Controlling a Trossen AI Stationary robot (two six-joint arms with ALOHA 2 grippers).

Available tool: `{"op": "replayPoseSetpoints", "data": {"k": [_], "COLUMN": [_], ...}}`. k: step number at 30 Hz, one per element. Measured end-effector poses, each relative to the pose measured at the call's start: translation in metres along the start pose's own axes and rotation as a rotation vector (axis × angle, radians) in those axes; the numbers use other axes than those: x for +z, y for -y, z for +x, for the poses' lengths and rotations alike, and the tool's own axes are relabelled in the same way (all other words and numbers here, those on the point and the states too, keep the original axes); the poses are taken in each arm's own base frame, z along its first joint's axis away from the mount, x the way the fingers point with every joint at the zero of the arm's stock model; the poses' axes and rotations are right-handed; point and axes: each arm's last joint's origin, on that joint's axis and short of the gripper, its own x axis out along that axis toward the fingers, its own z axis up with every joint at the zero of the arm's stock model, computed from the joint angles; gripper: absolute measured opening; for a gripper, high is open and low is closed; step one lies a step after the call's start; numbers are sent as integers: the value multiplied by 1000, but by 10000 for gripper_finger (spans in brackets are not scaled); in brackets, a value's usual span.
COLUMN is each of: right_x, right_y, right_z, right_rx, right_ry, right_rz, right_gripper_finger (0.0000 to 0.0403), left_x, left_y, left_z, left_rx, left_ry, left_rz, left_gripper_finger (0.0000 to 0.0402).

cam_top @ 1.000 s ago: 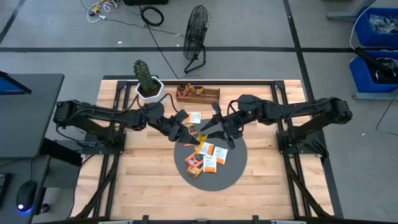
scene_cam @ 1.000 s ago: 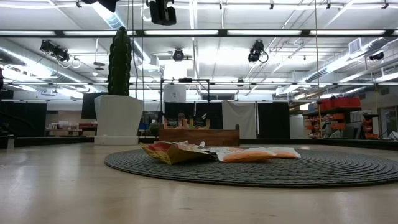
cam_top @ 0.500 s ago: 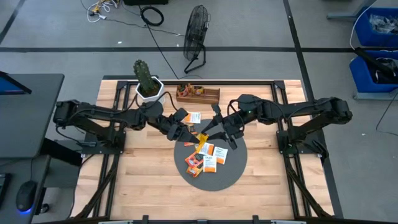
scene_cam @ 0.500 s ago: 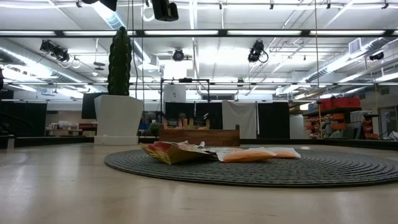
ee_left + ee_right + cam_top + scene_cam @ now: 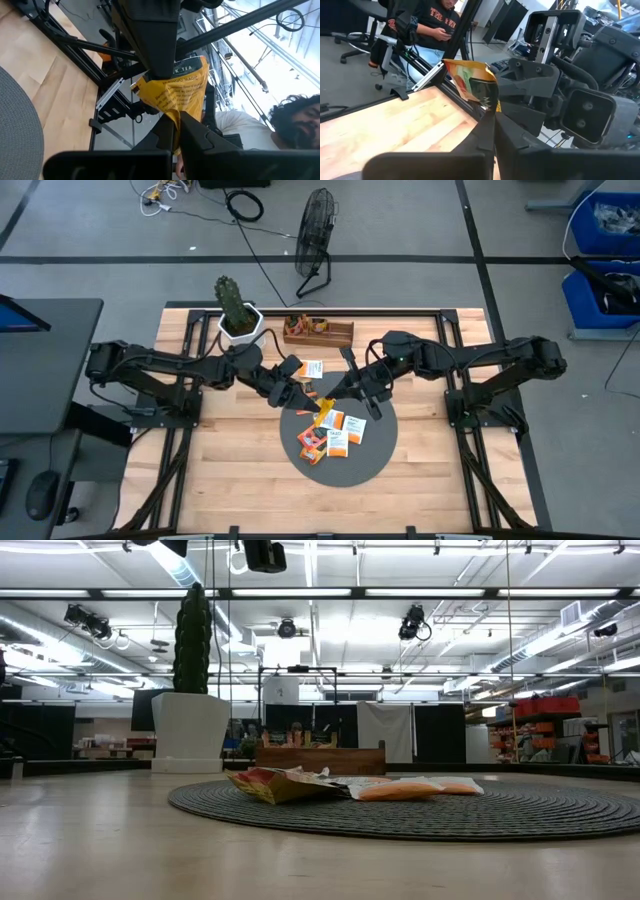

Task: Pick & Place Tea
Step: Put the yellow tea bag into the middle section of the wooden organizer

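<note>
High view: left gripper point(image 5: 302, 393) and right gripper point(image 5: 334, 395) both pinch one small orange paper tea sachet point(image 5: 324, 402) above the round grey woven mat point(image 5: 375, 465). Judged mid-handover; next, one gripper must release.

Orange sachet point(image 5: 176, 92), grey ribbed disc point(image 5: 375, 462)

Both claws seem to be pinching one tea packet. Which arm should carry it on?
Probably right: both the right gripper and left gripper pinch the orange sachet, but the cactus crowds the left arm's way to the wooden tray.
</note>
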Motion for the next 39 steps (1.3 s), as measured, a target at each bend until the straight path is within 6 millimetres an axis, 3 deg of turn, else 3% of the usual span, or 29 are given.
{"op": "replayPoseSetpoints", "data": {"k": [12, 23, 30, 34, 39], "right_x": [0, 18, 7, -5, -17], "right_y": [-1, 0, -11, -17, -21], "right_z": [-5, -49, -77, -82, -78], "right_rx": [-17, -99, -154, -132, -116], "right_ry": [-51, -143, -417, -543, -630], "right_rz": [67, 183, 393, 499, 604], "right_gripper_finger": [1, 1, 0, 0, 0], "left_x": [2, 10, 28, 44, 65], "left_y": [-1, 0, 3, 7, 20], "left_z": [-1, -7, -21, -24, -27], "left_rx": [8, 5, 13, 114, 419], "left_ry": [19, 36, 116, 119, -14], "left_rz": [-1, 50, 109, 180, 309], "left_gripper_finger": [68, 92, 90, 89, 91]}}
